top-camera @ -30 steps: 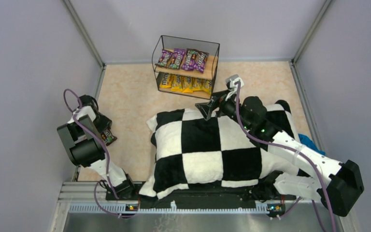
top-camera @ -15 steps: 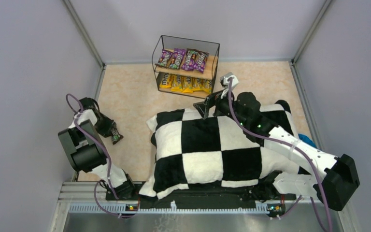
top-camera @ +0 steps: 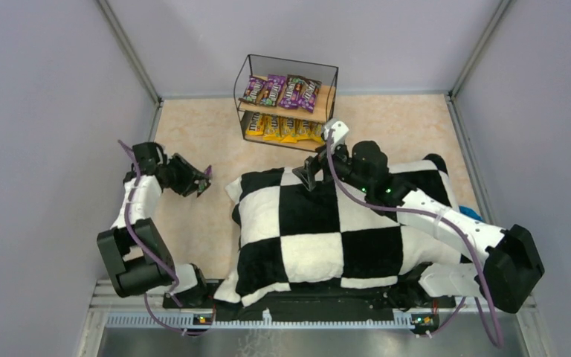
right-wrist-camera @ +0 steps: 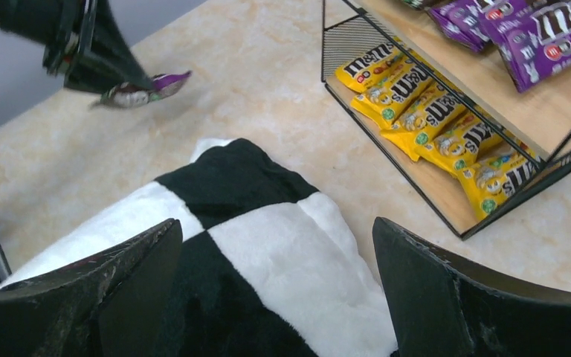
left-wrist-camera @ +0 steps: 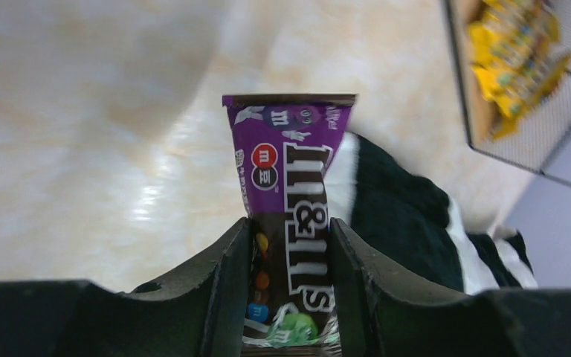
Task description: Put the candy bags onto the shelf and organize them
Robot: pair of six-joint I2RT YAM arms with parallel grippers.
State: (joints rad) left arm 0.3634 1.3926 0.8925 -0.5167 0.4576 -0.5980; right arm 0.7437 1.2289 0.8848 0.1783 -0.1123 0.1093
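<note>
Gripping a purple candy bag (left-wrist-camera: 290, 171) by one short end, the left gripper (left-wrist-camera: 288, 230) is carrying it above the table (top-camera: 193, 141), with its jaws clamped on the packet and most of the length sticking out past the fingertips. The bag is hanging beside the far-left corner of the checkered cushion (top-camera: 305, 230), well apart from the shelf (top-camera: 328, 97). That one-ended hold is looking like the main risk: the glossy film may be sliding or drooping, so the free end could be catching the wire frame on entry. The upper board is already carrying a row of purple bags (top-camera: 281, 89), and the lower one a row of yellow bags (right-wrist-camera: 431, 126), so a careless push is likely to be shoving neighbours askew or off the back. The right gripper (right-wrist-camera: 275, 223) is hovering over the cushion's far corner, just in front of the shelf, jaws wide apart and holding nothing, and it is sitting near the left arm's likely path, inviting a collision.
</note>
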